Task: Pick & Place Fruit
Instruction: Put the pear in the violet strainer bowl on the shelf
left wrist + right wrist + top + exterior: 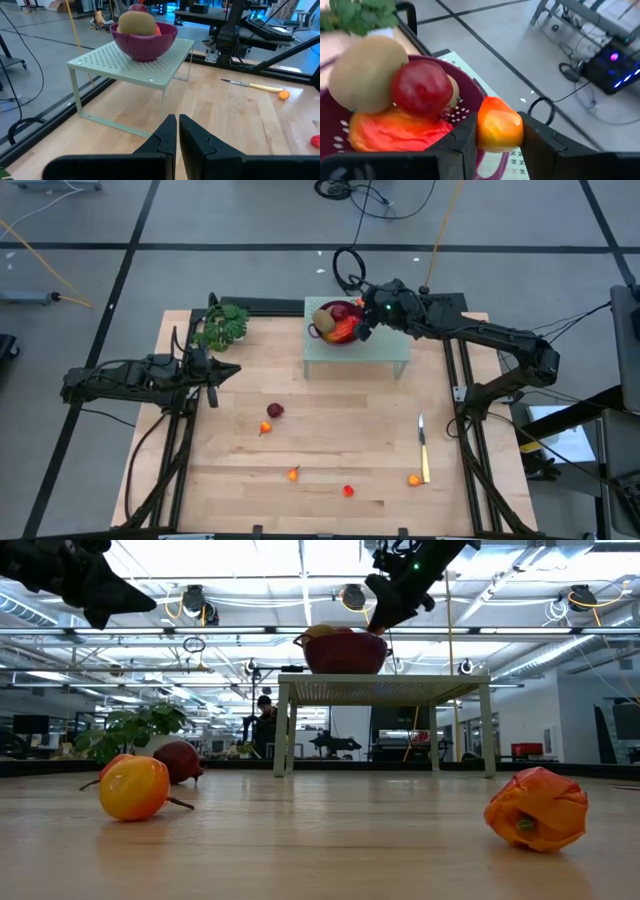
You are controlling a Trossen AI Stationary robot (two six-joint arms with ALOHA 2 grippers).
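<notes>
A purple bowl [338, 321] stands on a pale green perforated stand [385, 350] at the table's far side. It holds a brown-green oval [366, 72], a dark red ball [421, 87] and an orange-red oval [392, 132]. My right gripper [365, 318] hovers over the bowl's right rim, shut on a small orange fruit [500, 125]. A dark red ball [275, 411] and several small orange and red pieces [265, 428] [293, 474] [348, 491] [414, 479] lie on the wood. My left gripper [211, 376] waits shut near the table's left edge. My right gripper pinches the small orange fruit [496, 131] between its two fingers [467, 137], one on each side of it. The fruit is lifted clear and sits above the bowl's rim [482, 97], next to the fruit inside.
A yellow-handled knife [423, 445] lies near the table's right edge. A leafy green sprig [222, 325] sits at the far left corner. Black rails [462, 395] run along both sides. Bare wood lies between the stand and the scattered pieces.
</notes>
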